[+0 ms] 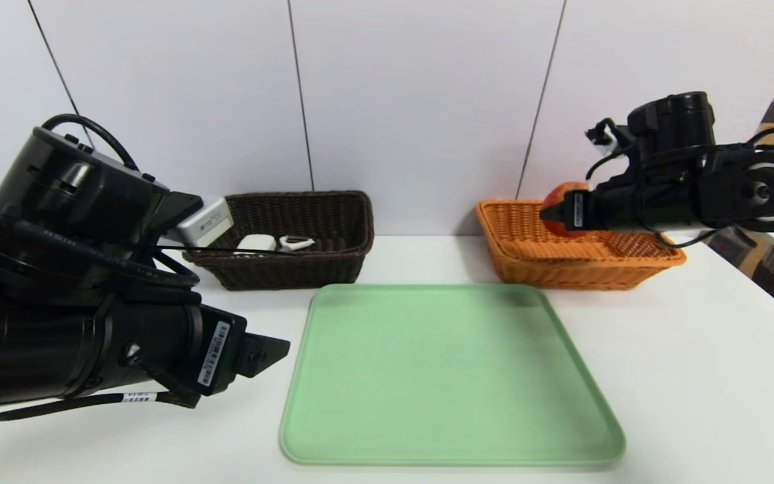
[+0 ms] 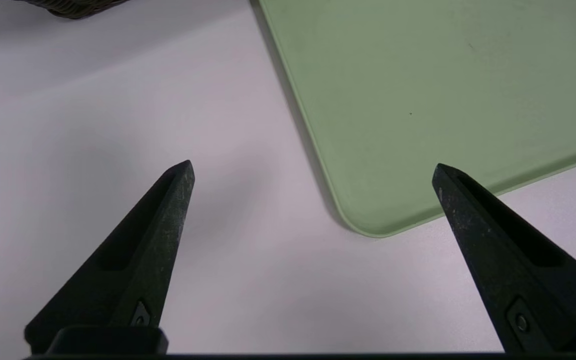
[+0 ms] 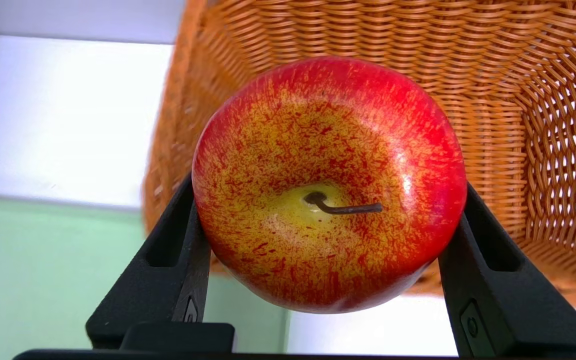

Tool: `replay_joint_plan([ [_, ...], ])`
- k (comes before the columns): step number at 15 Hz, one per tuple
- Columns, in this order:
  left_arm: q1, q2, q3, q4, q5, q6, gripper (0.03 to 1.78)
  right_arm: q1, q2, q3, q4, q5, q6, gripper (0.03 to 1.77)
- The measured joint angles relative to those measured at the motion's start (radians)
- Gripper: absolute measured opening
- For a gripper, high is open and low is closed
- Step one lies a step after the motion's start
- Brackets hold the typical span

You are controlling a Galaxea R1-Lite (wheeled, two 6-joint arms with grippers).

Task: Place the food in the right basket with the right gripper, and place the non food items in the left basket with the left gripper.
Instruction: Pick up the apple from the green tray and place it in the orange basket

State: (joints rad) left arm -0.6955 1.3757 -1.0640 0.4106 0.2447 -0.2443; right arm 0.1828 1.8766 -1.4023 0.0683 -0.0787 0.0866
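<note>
A red and yellow apple (image 1: 560, 193) (image 3: 328, 185) is pinched between the two fingers of my right gripper (image 1: 551, 214) (image 3: 329, 184), which is shut on it. It hangs in the air over the left end of the orange wicker basket (image 1: 562, 272) (image 3: 493, 75) at the back right. The dark brown wicker basket (image 1: 333, 262) at the back left holds two small white items (image 1: 256, 242). My left gripper (image 1: 269, 353) (image 2: 313, 167) is open and holds nothing, well above the table by the tray's near left corner.
A green tray (image 1: 447, 376) (image 2: 443, 100) lies flat in the middle of the white table (image 1: 696, 376), with nothing on it. A white panelled wall stands just behind both baskets. The table's right edge runs close past the orange basket.
</note>
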Motion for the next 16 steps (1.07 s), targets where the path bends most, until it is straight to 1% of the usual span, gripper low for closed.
replay_joint_plan([
  [3, 0.001, -0.003, 0.003, 0.000, 0.000, -0.001, 1.69, -0.026, 0.109, -0.076, -0.001, -0.004, 0.017, 1.23],
  [7, 0.001, -0.005, 0.005, 0.000, 0.001, -0.006, 1.69, -0.054, 0.227, -0.173, 0.001, -0.039, 0.019, 1.23],
  [11, 0.001, -0.005, 0.010, 0.000, -0.002, -0.014, 1.69, -0.066, 0.269, -0.195, 0.022, -0.041, 0.021, 1.23],
  [16, 0.001, -0.006, 0.012, 0.000, -0.001, -0.015, 1.69, -0.067, 0.274, -0.196, 0.023, -0.040, 0.031, 1.23],
])
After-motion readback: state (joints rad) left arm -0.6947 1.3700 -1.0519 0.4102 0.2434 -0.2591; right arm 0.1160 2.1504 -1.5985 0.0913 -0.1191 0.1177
